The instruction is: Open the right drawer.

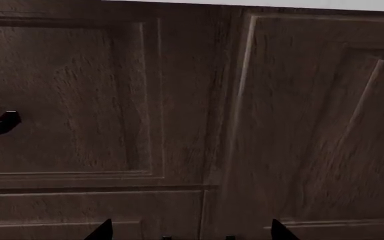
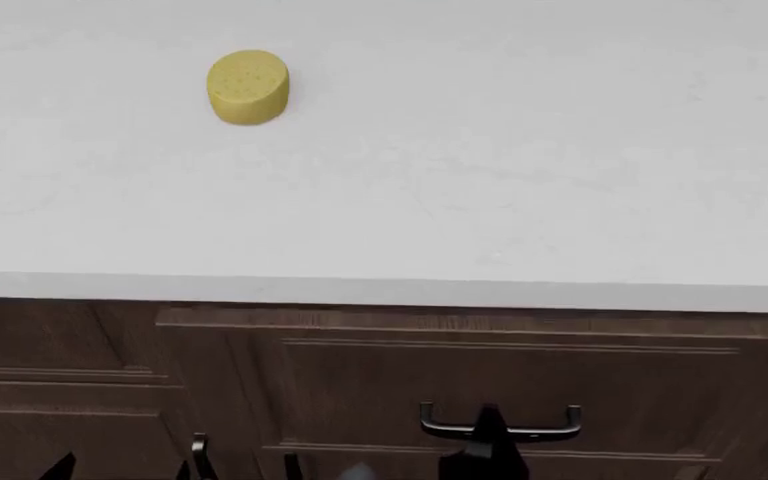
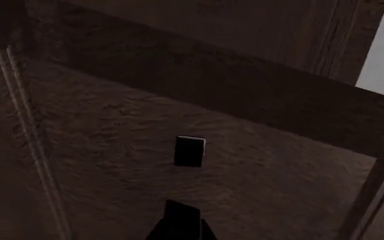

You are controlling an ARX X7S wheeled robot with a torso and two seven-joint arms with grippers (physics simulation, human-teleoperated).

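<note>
Right drawer (image 2: pixel 491 385): under the white surface (image 2: pixel 491 200), slightly pulled out.
Right pincer (image 2: pixel 488 445): at its black handle (image 2: pixel 500 428); grip can't be made out.
Left pincer (image 1: pixel 190 231): spread, facing cabinet fronts.
Yellow sponge (image 2: pixel 248 87): well back on the surface.

No text, label, brand, number or sign can be read in any of the 3 views. The white countertop (image 2: pixel 491 180) is plain, the yellow round object (image 2: pixel 248 88) on it bears only small dots, and the dark wood-grain fronts, the right drawer (image 2: pixel 518 385) among them, carry no markings.
</note>
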